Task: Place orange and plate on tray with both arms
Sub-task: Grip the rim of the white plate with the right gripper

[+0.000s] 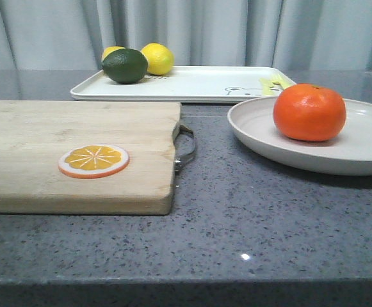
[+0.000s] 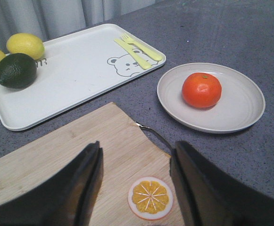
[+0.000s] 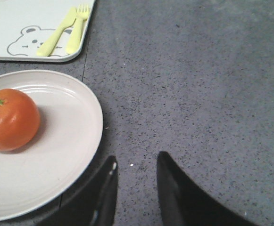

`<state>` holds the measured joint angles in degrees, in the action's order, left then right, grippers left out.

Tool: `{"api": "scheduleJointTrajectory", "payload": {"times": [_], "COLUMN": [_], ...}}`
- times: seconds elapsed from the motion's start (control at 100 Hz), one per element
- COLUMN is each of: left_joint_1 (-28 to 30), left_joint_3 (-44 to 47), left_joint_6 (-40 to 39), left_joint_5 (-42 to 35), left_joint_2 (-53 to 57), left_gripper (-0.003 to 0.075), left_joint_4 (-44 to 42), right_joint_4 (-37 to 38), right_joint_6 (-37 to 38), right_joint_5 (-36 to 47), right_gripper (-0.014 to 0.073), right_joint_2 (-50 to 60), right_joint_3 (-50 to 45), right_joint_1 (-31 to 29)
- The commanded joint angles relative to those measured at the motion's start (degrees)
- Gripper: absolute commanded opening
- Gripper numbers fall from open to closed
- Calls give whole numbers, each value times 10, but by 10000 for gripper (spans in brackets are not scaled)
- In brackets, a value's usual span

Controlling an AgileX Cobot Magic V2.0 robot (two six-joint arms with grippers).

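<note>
On the left we see a wooden cutting board (image 1: 77, 150) with a metal handle (image 1: 186, 147), and a flat orange slice (image 1: 93, 160) lies on it. Behind it is the white tray (image 1: 192, 83), which carries two lemons (image 1: 157, 58), a dark green lime (image 1: 125, 66), a small bear drawing (image 2: 123, 66) and a yellow fork and knife (image 2: 137, 51). Beside the lime, a few dark letters are printed on the tray, but the fruit hides most of them and we cannot read them. On the right, the orange (image 1: 309, 112) sits on the off-white plate (image 1: 365, 144), just in front of the tray; the front view cuts the plate at the edge.

Everything stands on a grey speckled stone counter (image 1: 250, 224), with pale grey curtains (image 1: 237, 32) behind.

The left gripper (image 2: 136, 176) hangs above the board with its jaws part open and nothing between them. The right gripper (image 3: 137, 181) is beside the plate rim, jaws apart by a narrower gap, also empty.
</note>
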<state>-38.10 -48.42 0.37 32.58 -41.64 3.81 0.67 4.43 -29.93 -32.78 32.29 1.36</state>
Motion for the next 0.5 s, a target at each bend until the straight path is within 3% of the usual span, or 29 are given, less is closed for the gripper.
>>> {"api": "scheduleJointTrajectory", "payload": {"times": [0.0, 0.13, 0.49], "left_joint_1": [1, 1, 1], "left_joint_3": [-3, -1, -1], "left_joint_6": [0, 0, 0], "left_joint_5": [-48, -48, -48], "left_joint_2": [11, 11, 11], "left_gripper": [323, 323, 323], "left_joint_4": [-2, -2, -2], "right_joint_4": [5, 1, -51], "right_joint_6": [-11, -11, -18], "right_joint_5": [2, -47, -132], "right_gripper": [336, 428, 427], "right_joint_2": [-44, -112, -277], "right_joint_3": [47, 90, 195], "right_joint_1": [11, 15, 15]}}
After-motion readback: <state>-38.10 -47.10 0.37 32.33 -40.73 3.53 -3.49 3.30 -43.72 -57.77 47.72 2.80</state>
